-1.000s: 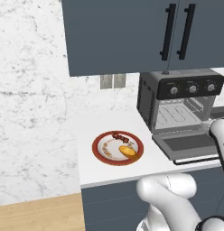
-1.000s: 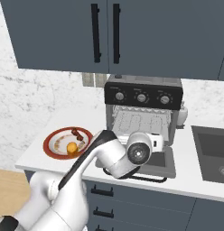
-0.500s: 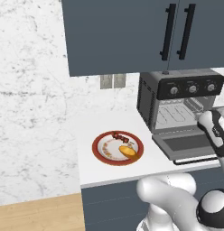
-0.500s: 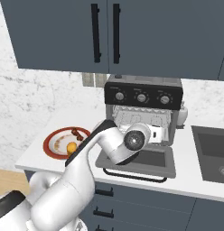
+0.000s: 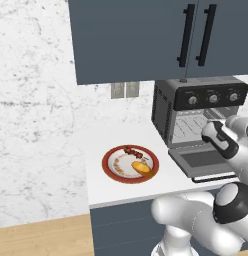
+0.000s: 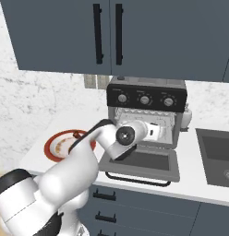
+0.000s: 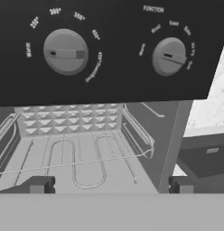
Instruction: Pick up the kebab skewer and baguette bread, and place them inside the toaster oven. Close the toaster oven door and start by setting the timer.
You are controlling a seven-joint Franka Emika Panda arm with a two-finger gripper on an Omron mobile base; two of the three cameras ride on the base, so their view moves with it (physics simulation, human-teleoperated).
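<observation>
The toaster oven [image 6: 146,87] stands on the counter with its door [image 6: 144,161] dropped flat and the wire rack [image 7: 77,149] bare inside. My gripper [image 6: 159,131] hovers above the door at the oven's mouth, just below the black panel with its knobs [image 7: 65,52]. It is open, with nothing between the two fingertips [image 7: 38,185]. To the oven's left, a red-rimmed plate [image 5: 112,172] holds the golden baguette bread [image 5: 141,167] and, behind it, the kebab skewer [image 5: 133,150].
Dark wall cabinets [image 5: 146,35] hang right over the oven. A sink [image 6: 218,152] lies to the oven's right, with a small white bottle [image 6: 187,115] beside the oven. A wall outlet [image 5: 124,90] sits behind the plate.
My hand has risen from low over the open door toward the oven's mouth and control panel. The plate, food and door have not moved.
</observation>
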